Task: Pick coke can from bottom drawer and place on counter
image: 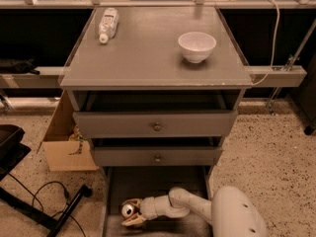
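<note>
The coke can (pixel 128 210) stands upright, silver top toward the camera, on the floor of the open bottom drawer (pixel 158 186), near its left front. My gripper (pixel 125 212) reaches into the drawer from the right. Its pale fingers (pixel 131 221) are spread, one above and one below the can, with the can between them. The counter (pixel 148 58) is the grey cabinet top above.
A white bowl (pixel 197 46) stands at the counter's right and a white plastic bottle (pixel 108 23) lies at its back left. The two upper drawers are slightly open. A cardboard box (pixel 64 149) and a black stand with cable (pixel 59 211) are on the floor at the left. My white arm (pixel 232 216) fills the bottom right.
</note>
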